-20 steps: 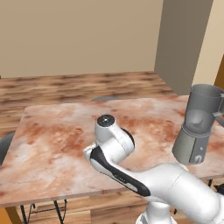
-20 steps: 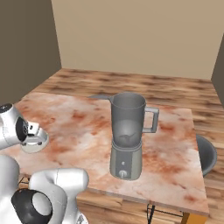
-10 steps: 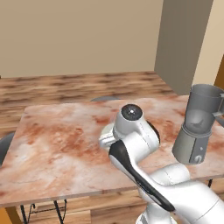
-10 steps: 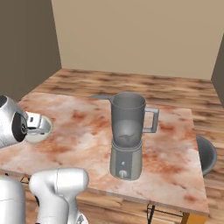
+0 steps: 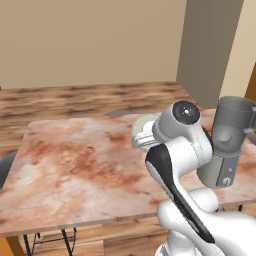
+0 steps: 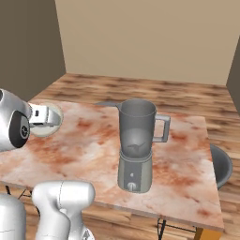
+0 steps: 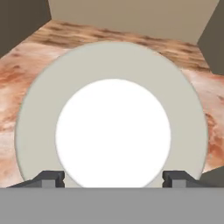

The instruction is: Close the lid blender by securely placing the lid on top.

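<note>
Wood-plank flooring and plain tan walls surrounded a reddish marbled worktop [image 6: 89, 140] in the rendered kitchen. On it, toward the right end and close to the near edge, stood the blender [image 6: 137, 145]: a tapered metallic base with a small round knob facing the robot, and a translucent grey jar on top with its handle pointing right. The jar's mouth was open, with nothing on it.

The lid [image 7: 111, 116] was off the worktop, carried in the hand [image 7: 113, 178]. From the hand camera the pale grey-green disc faced the lens, its white centre knob sitting between the two dark fingertips [image 7: 52, 178], which stood at either side of the knob and were clamped on it. In the right base view the lid [image 6: 48, 120] hung above the left part of the worktop, well apart from the blender. In the left base view the lid [image 5: 143, 131] showed just beside the arm's upper joint, left of the blender [image 5: 229, 142].

A dark round seat [image 6: 221, 164] sat beyond the worktop's right end.
</note>
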Tool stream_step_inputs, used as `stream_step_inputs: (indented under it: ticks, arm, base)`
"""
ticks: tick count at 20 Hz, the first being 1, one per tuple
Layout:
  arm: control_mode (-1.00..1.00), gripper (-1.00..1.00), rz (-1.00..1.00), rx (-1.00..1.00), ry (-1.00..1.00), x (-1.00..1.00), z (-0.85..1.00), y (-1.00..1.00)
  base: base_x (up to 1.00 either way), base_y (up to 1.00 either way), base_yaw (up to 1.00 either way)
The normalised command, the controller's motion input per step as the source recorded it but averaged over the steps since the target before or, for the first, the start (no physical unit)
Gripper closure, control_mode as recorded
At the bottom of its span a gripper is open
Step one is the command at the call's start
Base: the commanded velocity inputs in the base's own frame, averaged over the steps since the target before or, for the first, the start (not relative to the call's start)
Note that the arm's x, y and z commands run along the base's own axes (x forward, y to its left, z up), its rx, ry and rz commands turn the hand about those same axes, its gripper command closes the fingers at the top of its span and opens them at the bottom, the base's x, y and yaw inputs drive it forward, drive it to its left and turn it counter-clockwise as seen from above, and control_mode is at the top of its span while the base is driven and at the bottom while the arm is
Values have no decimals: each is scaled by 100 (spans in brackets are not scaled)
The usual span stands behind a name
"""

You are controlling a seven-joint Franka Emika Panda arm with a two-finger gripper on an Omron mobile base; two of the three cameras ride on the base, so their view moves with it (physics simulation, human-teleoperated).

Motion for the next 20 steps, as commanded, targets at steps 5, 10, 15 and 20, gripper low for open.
stream_step_inputs:
  ticks: [5, 10, 15, 20]
  arm:
    - [-100, 100, -2, 0, -11, -22, 93, -42]
    - [-100, 100, -4, 0, -7, -26, 82, -43]
    - [-100, 100, -6, 3, 0, -6, 75, -51]
    - [-100, 100, -8, 5, 4, 0, 38, -67]
  base:
    - [0, 0, 0]
    - [0, 0, 0]
    - [0, 0, 0]
    - [0, 0, 0]
